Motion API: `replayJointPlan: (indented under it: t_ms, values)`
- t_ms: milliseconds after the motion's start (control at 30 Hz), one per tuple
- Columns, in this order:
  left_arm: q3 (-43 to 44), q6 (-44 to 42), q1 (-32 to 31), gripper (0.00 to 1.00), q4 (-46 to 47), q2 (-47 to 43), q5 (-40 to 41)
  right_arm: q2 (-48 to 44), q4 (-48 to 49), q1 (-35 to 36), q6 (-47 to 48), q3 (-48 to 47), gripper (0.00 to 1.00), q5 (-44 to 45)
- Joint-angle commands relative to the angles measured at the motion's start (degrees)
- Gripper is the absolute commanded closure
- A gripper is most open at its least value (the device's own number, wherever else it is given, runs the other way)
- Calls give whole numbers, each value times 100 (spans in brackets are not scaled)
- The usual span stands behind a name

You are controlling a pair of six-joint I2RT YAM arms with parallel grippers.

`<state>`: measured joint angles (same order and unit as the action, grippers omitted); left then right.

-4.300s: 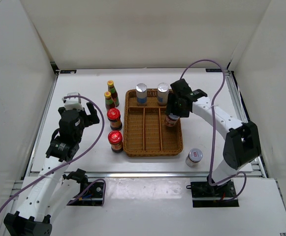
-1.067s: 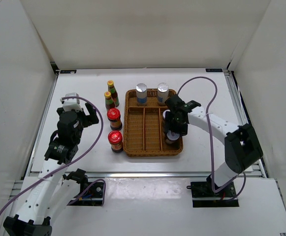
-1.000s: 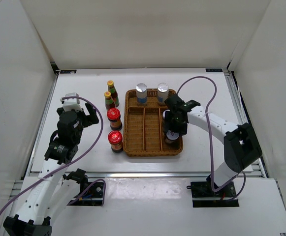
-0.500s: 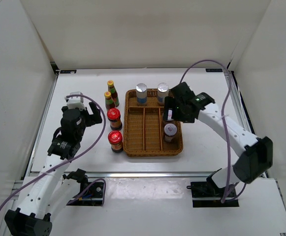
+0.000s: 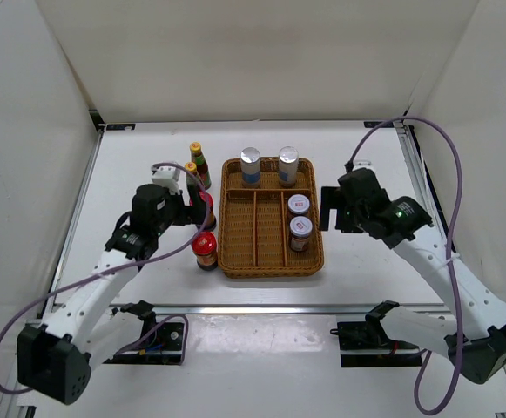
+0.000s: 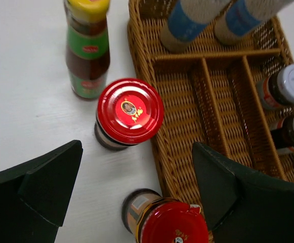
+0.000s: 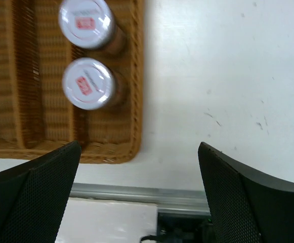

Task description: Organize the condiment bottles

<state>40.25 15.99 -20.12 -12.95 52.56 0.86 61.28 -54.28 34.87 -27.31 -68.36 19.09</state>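
Observation:
The wicker tray (image 5: 270, 257) holds two tall silver-capped bottles (image 5: 250, 164) (image 5: 288, 163) in its back section. Two white-lidded jars (image 5: 299, 205) (image 5: 300, 228) stand in its right lane, also white-lidded jars (image 7: 84, 23) (image 7: 88, 83) in the right wrist view. Left of the tray stand two red-lidded jars (image 6: 130, 111) (image 6: 172, 226) and a yellow-capped bottle (image 6: 87, 45); a second yellow-capped bottle (image 5: 198, 159) stands behind. My left gripper (image 6: 136, 148) (image 5: 192, 209) hovers open over the red-lidded jars, holding nothing. My right gripper (image 7: 139, 147) (image 5: 327, 213) is open and empty, right of the tray.
The tray's left and middle lanes (image 5: 257, 226) hold nothing. A metal rail (image 7: 136, 195) runs along the table's near edge, below the right gripper. White walls enclose the table on three sides.
The right gripper opened, left a white-lidded jar in the tray's right lane and drew back to the right. The left arm swung in over the red-lidded jars.

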Motion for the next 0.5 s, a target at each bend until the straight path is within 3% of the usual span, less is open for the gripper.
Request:
replayJointPlan:
  t_ms: [0, 200, 467]
  values:
    - [334, 45, -27, 0, -5, 377, -517, -238, -241, -16, 165, 305, 0, 385]
    - [985, -87, -27, 0, -577, 1195, -412, -739, -302, -16, 165, 631, 0, 604]
    - [1274, -34, -518, 0, -559, 1677, 642, -872, -302, -16, 59, 806, 0, 719]
